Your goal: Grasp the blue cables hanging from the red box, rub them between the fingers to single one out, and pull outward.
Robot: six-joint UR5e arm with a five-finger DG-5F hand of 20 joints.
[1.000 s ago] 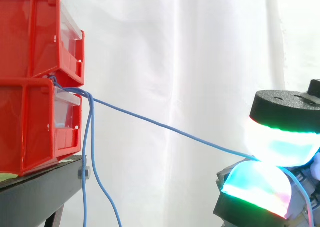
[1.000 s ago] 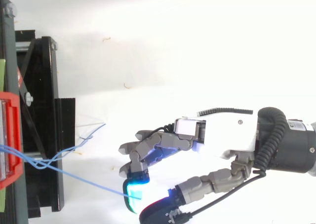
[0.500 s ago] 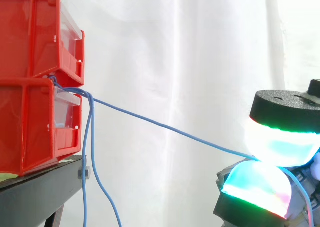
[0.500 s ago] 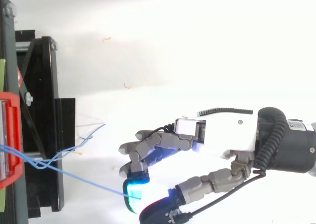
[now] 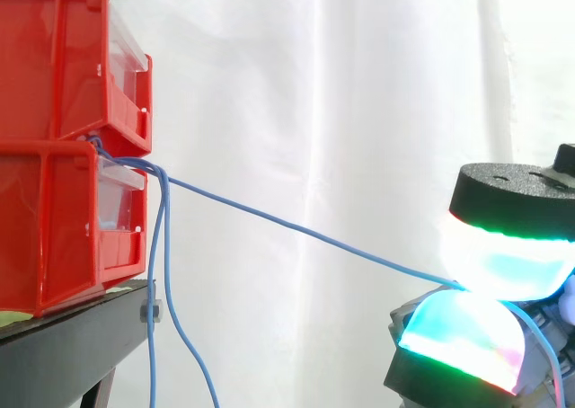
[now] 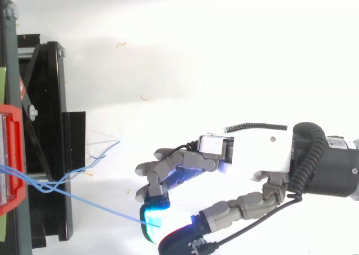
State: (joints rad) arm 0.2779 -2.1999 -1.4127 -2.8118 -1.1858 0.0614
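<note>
Two stacked red bins [image 5: 63,147] stand on the left end of the black stand [image 5: 85,332], their fronts close to its right edge in the side view. The blue cables [image 5: 163,201] come out between the upper and lower bin. Most of them drop slack past the stand's edge.

One blue cable [image 5: 305,231] stands apart from that bundle. It runs in a straight, tight-looking line rightward and downward from the bin fronts to the hand [image 6: 252,151], which is well apart from the stand. The hand is closed on this single cable, pinching it between two glowing pads [image 5: 508,262], one above the other. The cable enters at their seam, and a short tail curves down on the far side.

The coming move turns on this line. The cable's long axis leads from the hand back up and left to the bins, so pulling outward means travelling further along it, away from the stand. I judge the singling-out done and the outward pull the step in hand.

The side view gives the cable's slope and the drop of the slack strands. The top view gives the palm, the curled fingers and the thumb. It also shows the held cable crossing the stand's edge at a slant, and thin loose ends [image 6: 104,151] splayed just beyond that edge, untouched by the hand.
</note>
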